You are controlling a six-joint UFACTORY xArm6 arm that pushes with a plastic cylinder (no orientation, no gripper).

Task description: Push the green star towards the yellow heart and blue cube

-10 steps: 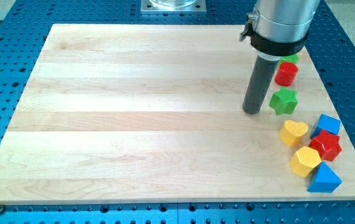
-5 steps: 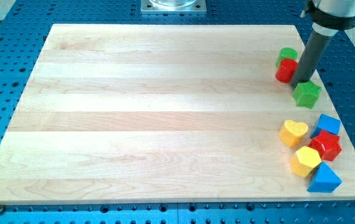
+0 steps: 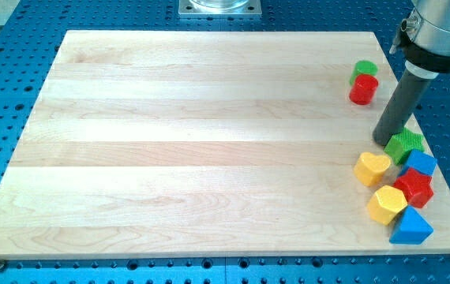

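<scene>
The green star [image 3: 406,146] lies near the board's right edge, between the yellow heart [image 3: 372,168] to its lower left and the blue cube [image 3: 421,163] to its lower right, touching or nearly touching the cube. My tip [image 3: 385,143] rests against the star's left side, above the yellow heart.
A red star [image 3: 413,187], a yellow block [image 3: 387,205] and a blue triangular block [image 3: 410,227] cluster below the heart and cube. A red cylinder [image 3: 362,90] with a green block [image 3: 364,69] behind it stands at the upper right. The wooden board's right edge [image 3: 438,150] is close.
The green star was first pushed right and up beside the red cylinder, then down toward the yellow heart and blue cube. My tip moved from the star's left, up around, then down with it.
</scene>
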